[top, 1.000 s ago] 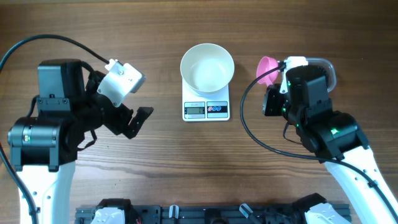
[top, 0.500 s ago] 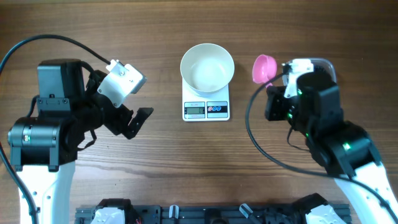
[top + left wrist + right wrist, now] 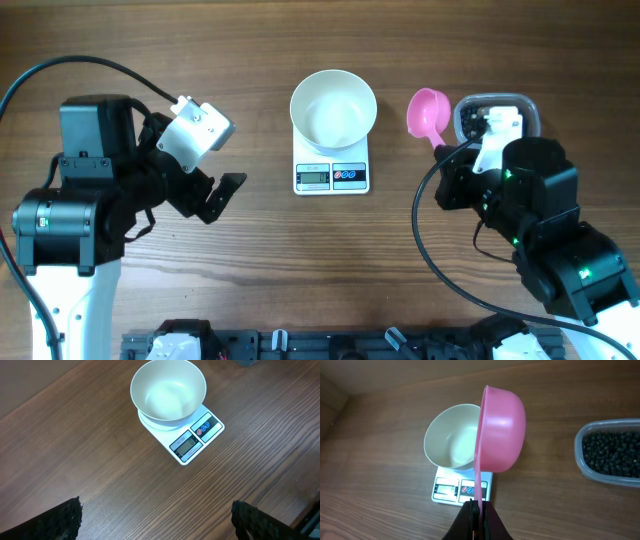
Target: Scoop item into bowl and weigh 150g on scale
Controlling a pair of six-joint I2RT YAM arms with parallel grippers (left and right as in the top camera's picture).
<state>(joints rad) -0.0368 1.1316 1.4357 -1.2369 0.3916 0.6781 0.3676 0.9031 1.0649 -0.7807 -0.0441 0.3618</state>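
I have the wooden table (image 3: pixel 250 60) under both arms. The left arm sits well off to the left of the work, and the left gripper (image 3: pixel 160 527) hangs above bare wood with its jaws spread wide, holding nothing. In the left wrist view I see the white bowl on the scale and the two dark fingertips (image 3: pixel 65 520) at the bottom corners.

The right gripper (image 3: pixel 476 520) is clamped tight on the thin handle of the pink scoop (image 3: pixel 502 430). The scoop stands turned on its edge in the right wrist view, with the rounded back of its cup towards the camera. From overhead the scoop's cup is above the table between the bowl and the tub, touching neither.

The clear plastic tub (image 3: pixel 530 105) lies at the right, partly hidden by the right arm.

The white bowl (image 3: pixel 333 108) sits on the scale (image 3: pixel 332 175) at the middle of the table, its inside showing plain white. The scale's display and buttons face the robot, but I cannot read the display.

The dark beads (image 3: pixel 612 452) lie in the tub.
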